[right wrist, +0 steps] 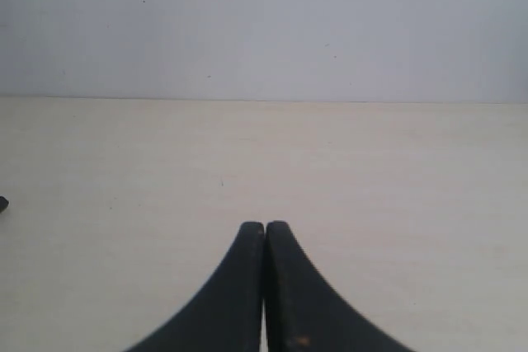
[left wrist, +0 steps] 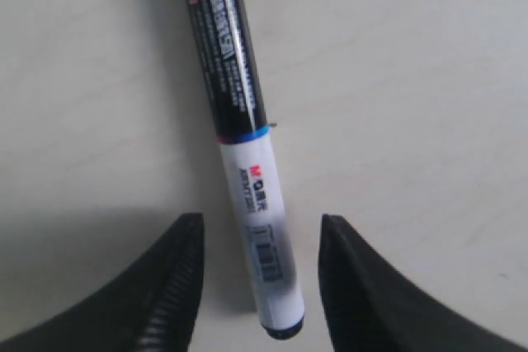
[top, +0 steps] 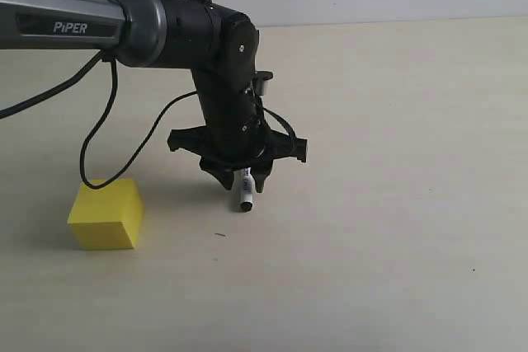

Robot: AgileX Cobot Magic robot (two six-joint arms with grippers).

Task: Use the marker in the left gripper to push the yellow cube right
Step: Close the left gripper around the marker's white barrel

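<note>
Spread jaws on the left gripper [top: 244,182] straddle the marker [left wrist: 247,154], which lies flat on the table [top: 396,245]. A gap shows on each side between its white barrel and the fingers [left wrist: 177,286], so nothing is pinched yet. Nearest, at the near left, sits the cube [top: 106,213], well apart from the marker and to its left. A little farther, around the middle, the marker runs near to far under the downward-pointing gripper, white end toward the near side. By my reading the step in hand is the grasp: close squarely on the white barrel, firmly enough that the marker will not swivel when it meets the cube, and leave a good length free to push with. The marker then has to go round to the cube's left face, low to the table, and press near the middle of that face so the cube slides right and does not turn. A cable [top: 87,154] loops down from the arm [top: 165,26] to just beside the cube's far top edge. It could nudge the cube as the arm swings left, so it needs watching. The right gripper [right wrist: 264,228] has its jaws pressed together above the table, with the wall [right wrist: 264,22] far behind. Count: one cube, one marker, two grippers, two fingers on each.
</note>
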